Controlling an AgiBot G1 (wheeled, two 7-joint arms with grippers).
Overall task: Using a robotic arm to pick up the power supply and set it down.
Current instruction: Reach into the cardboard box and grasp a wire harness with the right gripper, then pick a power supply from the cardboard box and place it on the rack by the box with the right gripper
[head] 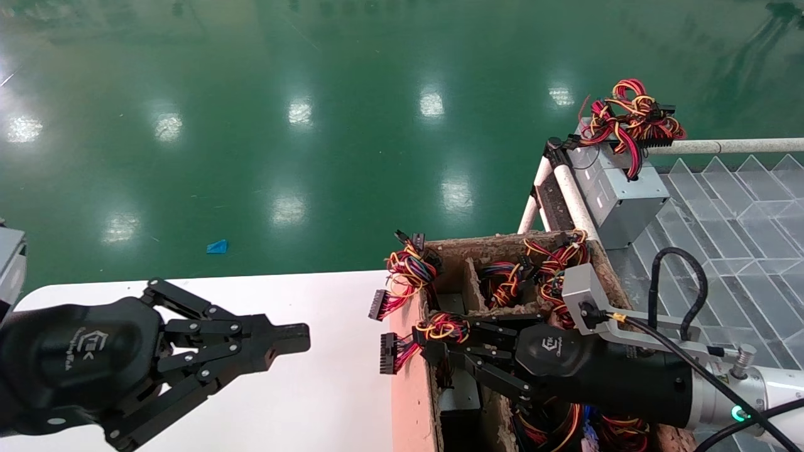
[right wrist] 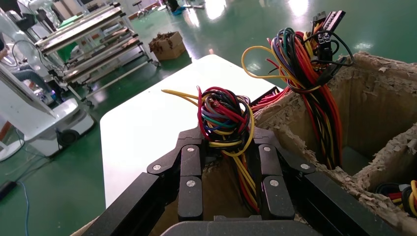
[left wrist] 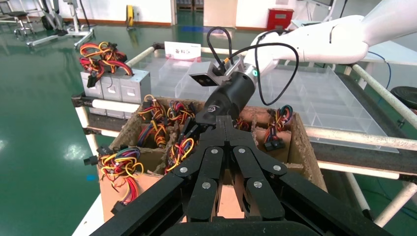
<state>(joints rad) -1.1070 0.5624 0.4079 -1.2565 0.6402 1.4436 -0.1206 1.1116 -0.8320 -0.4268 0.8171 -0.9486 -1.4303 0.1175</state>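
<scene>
At 4 o'clock, your right gripper (head: 433,342) pinches a supply's wire bundle (right wrist: 223,115) inside the box (head: 496,242); lifting and placing remain, left gripper (head: 295,339) pressed together.

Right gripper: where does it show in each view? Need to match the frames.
Head view: right gripper, lower centre-right, inside the cardboard box, at a wire bundle.
Left wrist view: mid-frame beyond the left gripper, reaching down into the box.
Right wrist view: foreground, its fingers flanking the bundle.
Shared landmark: the box's frayed cardboard dividers.
</scene>
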